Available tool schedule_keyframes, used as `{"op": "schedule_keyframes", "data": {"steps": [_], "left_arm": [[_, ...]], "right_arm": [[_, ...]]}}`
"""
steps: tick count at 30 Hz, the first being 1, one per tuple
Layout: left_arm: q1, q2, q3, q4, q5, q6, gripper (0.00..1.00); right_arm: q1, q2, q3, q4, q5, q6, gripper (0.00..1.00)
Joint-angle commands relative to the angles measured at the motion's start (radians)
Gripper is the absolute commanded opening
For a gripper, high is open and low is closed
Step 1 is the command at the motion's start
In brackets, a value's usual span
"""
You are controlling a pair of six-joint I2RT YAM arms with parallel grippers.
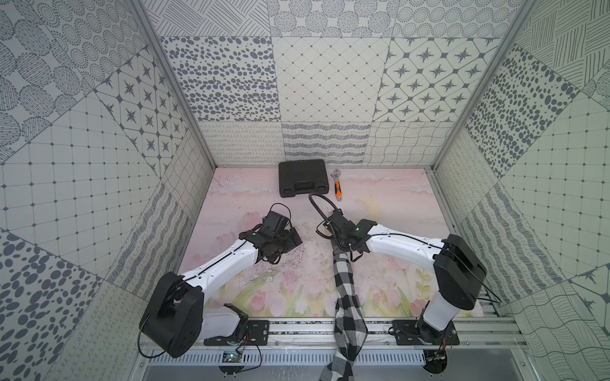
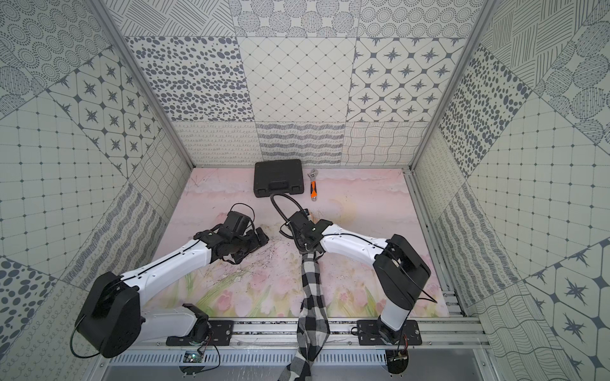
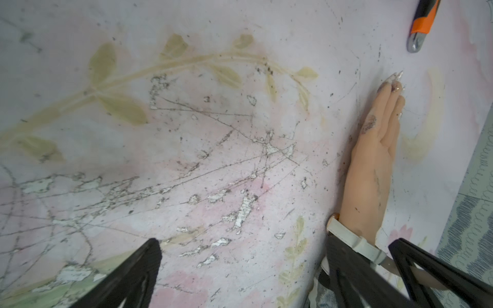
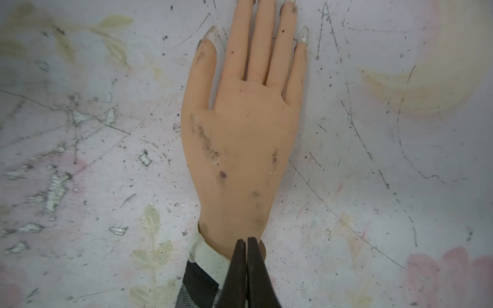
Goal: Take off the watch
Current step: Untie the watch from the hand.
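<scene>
A mannequin hand (image 4: 240,133) lies flat on the floral mat, and a checked sleeve (image 1: 346,297) trails from its wrist toward the front rail. The watch shows only as a pale strap (image 4: 210,256) round the wrist, also seen in the left wrist view (image 3: 354,241); its face is hidden. My right gripper (image 4: 246,241) is shut directly over the strap, and I cannot tell whether the strap is pinched. In both top views that gripper (image 1: 333,227) (image 2: 298,227) covers the wrist. My left gripper (image 3: 245,256) (image 1: 290,239) is open and empty over the mat, just left of the wrist.
A closed black case (image 1: 303,178) (image 2: 279,178) sits at the back wall, with an orange-handled wrench (image 1: 337,188) (image 3: 424,24) just to its right. Patterned walls enclose three sides. The mat is scratched and worn between the two arms.
</scene>
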Motion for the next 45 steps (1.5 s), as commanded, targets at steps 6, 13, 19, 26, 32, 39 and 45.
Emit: {"op": "schedule_keyframes", "data": {"steps": [6,13,19,26,32,39,45], "left_arm": [[-0.088,0.115,0.013,0.292,0.236,0.009,0.98],[-0.172,0.248,0.087,0.355,0.266,-0.006,0.98],[-0.216,0.317,0.127,0.375,0.25,-0.012,0.98],[-0.246,0.364,0.16,0.38,0.229,-0.019,0.97],[-0.249,0.381,0.158,0.363,0.188,-0.025,0.97],[-0.251,0.407,0.161,0.335,0.137,-0.025,0.96],[-0.258,0.448,0.21,0.193,0.087,0.004,0.94]], "right_arm": [[-0.126,-0.156,-0.217,0.422,-0.384,0.2,0.0],[-0.159,-0.151,-0.284,0.538,-0.461,0.288,0.0],[-0.158,-0.168,-0.298,0.538,-0.424,0.31,0.0],[-0.162,-0.184,-0.304,0.526,-0.404,0.32,0.0],[-0.163,-0.193,-0.304,0.516,-0.385,0.325,0.0],[-0.165,-0.195,-0.303,0.516,-0.385,0.327,0.0],[-0.171,-0.197,-0.303,0.516,-0.393,0.325,0.0]]}}
